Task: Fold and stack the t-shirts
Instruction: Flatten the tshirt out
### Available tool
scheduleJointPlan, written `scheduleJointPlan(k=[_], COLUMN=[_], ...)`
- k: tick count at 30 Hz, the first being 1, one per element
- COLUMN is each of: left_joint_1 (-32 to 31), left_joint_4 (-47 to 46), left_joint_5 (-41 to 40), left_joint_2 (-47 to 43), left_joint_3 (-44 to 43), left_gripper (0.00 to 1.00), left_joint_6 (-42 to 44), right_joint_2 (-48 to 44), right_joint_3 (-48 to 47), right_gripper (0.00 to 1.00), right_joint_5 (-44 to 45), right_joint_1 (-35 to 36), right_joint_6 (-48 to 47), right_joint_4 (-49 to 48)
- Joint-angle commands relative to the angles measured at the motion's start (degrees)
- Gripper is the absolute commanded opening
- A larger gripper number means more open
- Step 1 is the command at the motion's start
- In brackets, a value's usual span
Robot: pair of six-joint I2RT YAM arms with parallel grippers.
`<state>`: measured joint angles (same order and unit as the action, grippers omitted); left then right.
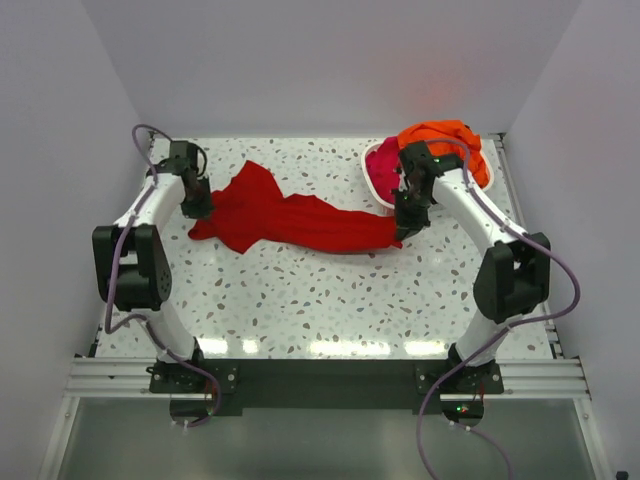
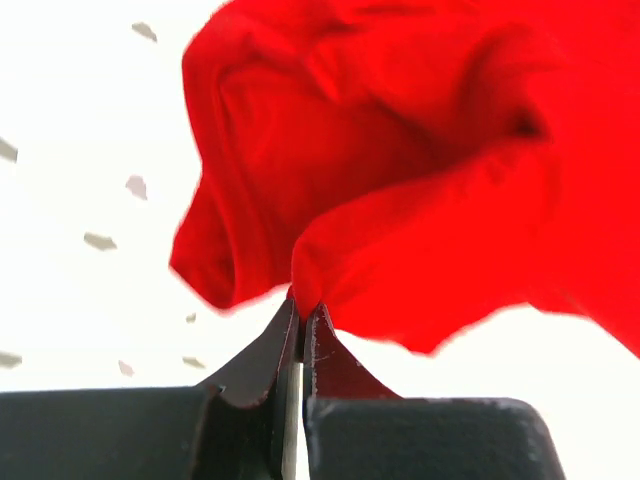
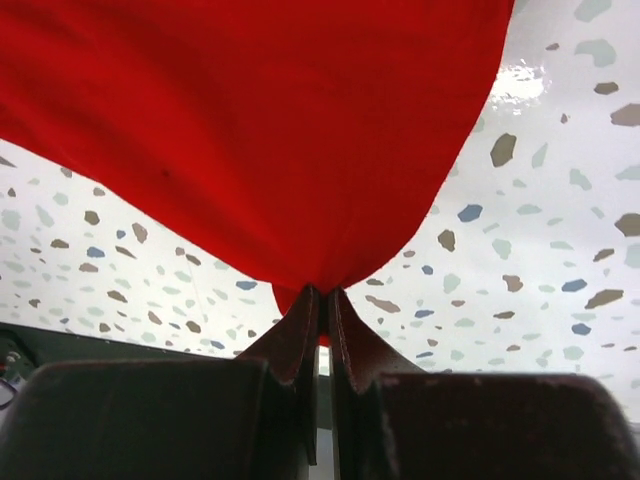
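Top external | t-shirts 3: red [image 1: 300, 222]; pink [image 1: 383, 165]; orange [image 1: 445, 135] | basket [image 1: 367, 172] 1 | left fingers [image 2: 298, 318]; right fingers [image 3: 312, 305]: both clamping red

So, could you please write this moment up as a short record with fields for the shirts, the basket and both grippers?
red t-shirt: stretched out over the table, held at both ends
left gripper: shut on red t-shirt
right gripper: shut on red t-shirt
basket: white, far right of table
pink t-shirt: in basket
orange t-shirt: draped over basket's far side
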<state>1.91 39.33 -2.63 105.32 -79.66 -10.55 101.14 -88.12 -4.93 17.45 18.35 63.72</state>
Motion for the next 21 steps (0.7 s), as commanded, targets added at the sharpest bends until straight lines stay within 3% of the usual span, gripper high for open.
scheduleJointPlan(k=[1,8,14,16,17,21], left_joint_1=[0.64,2.04,3.18,3.19,3.27,3.54], left_joint_4=[8.29,11.47,8.49,7.17,6.90,6.20], left_joint_5=[4.56,15.89,16.70,16.61,16.52,16.26], left_joint_2=[-8.10,-14.00,-10.49,-10.05,-9.44,-8.29], left_joint_3=[-0.77,1.16,6.26,6.79,6.80,6.18], left_gripper=[0.00,0.00,0.00,0.00,0.00,0.00], left_joint_6=[-2.90,-4.83,-3.96,-3.96,-3.87,-3.96], right_joint_2=[-5.25,-7.89,-3.86,-2.97,-2.97,-2.88], right_joint_3=[-1.54,7.41,10.34,9.55,8.67,8.84], right_gripper=[0.00,0.00,0.03,0.21,0.40,0.59], right_joint_5=[1.67,3.87,3.79,2.91,2.82,3.87], right_joint_1=[-0.14,-0.14,0.04,-0.14,-0.14,-0.14], right_joint_6=[-0.95,-2.09,-2.44,-2.53,-2.62,-2.88], right_joint_4=[5.35,4.84,0.26,0.00,0.17,-0.52])
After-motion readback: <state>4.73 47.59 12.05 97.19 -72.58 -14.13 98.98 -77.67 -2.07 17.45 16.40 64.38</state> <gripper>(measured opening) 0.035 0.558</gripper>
